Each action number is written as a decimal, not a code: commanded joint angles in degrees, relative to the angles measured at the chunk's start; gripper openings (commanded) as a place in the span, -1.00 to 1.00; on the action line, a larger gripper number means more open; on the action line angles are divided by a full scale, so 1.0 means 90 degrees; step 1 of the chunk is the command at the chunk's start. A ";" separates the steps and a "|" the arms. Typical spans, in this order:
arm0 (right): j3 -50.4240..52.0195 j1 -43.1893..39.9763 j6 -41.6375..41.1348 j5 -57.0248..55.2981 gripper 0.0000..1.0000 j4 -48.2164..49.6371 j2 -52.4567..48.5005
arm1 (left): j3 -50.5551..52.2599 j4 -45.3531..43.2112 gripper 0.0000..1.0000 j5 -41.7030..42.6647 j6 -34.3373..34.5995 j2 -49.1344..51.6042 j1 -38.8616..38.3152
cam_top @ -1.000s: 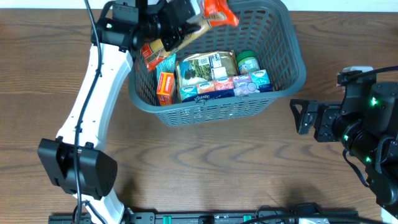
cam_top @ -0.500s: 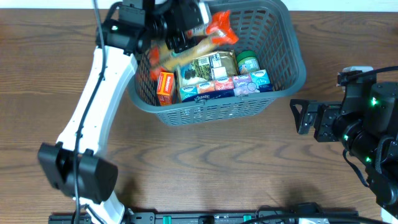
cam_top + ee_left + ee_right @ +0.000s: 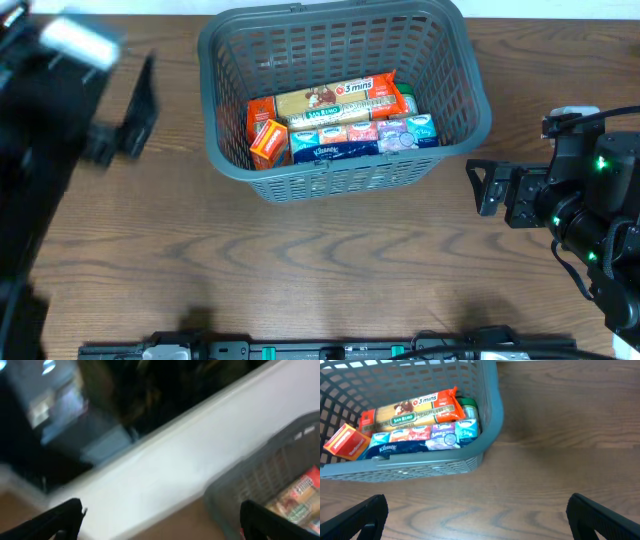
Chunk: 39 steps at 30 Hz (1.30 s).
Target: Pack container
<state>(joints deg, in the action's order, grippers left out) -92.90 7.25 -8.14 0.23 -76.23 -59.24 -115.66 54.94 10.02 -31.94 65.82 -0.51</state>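
Note:
The container (image 3: 335,182), a dark grey slatted basket, stands at the table's far middle. Inside lie a spaghetti packet (image 3: 330,98) on top, an orange box (image 3: 268,140), tissue packs (image 3: 325,150) and a mostly covered green-lidded jar (image 3: 407,100). My left gripper (image 3: 118,112) is a blur left of the container, open and empty. In the left wrist view its fingers (image 3: 62,520) stand wide apart, the container (image 3: 250,485) at the right edge. My right gripper (image 3: 480,188) hangs open and empty to the right of the container (image 3: 420,467), over bare table (image 3: 477,515).
The wooden table (image 3: 330,270) stretches in front of the container and to both sides. My left arm (image 3: 40,170) fills the overhead view's left edge, dark and blurred. A white wall (image 3: 165,460) runs behind the table.
My left gripper opened and let go of the spaghetti packet, which now lies across the items in the container. The left arm swung away to the left. The right arm stayed still.

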 commanded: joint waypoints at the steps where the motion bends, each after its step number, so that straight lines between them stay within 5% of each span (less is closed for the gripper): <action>1: -0.0017 -0.0051 -0.0063 0.0002 0.99 -0.0010 -0.0002 | 0.0134 0.0874 0.97 -0.0427 0.1202 -0.0056 0.0420; 13: -0.0017 -0.0051 -0.0063 0.0002 0.99 -0.0010 0.0000 | 0.0134 0.3208 0.97 -0.0381 0.1824 -0.0413 0.0437; 25: -0.0017 -0.0051 -0.0063 0.0002 0.98 -0.0010 -0.0002 | 0.0170 0.4129 0.97 -0.0566 0.1875 -0.0554 0.0437; 30: -0.0015 -0.0051 -0.0066 0.0002 0.99 -0.0010 -0.0002 | 0.1073 0.3611 0.97 -0.0571 0.2477 -0.1596 0.0444; 39: -0.0017 -0.0051 -0.0066 0.0002 0.99 -0.0010 -0.0002 | 0.4512 0.1829 0.97 -0.0571 0.3257 -0.4167 0.0498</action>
<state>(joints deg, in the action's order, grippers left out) -92.90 7.25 -8.14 0.23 -76.25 -59.24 -82.50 73.19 5.54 -7.05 31.42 3.57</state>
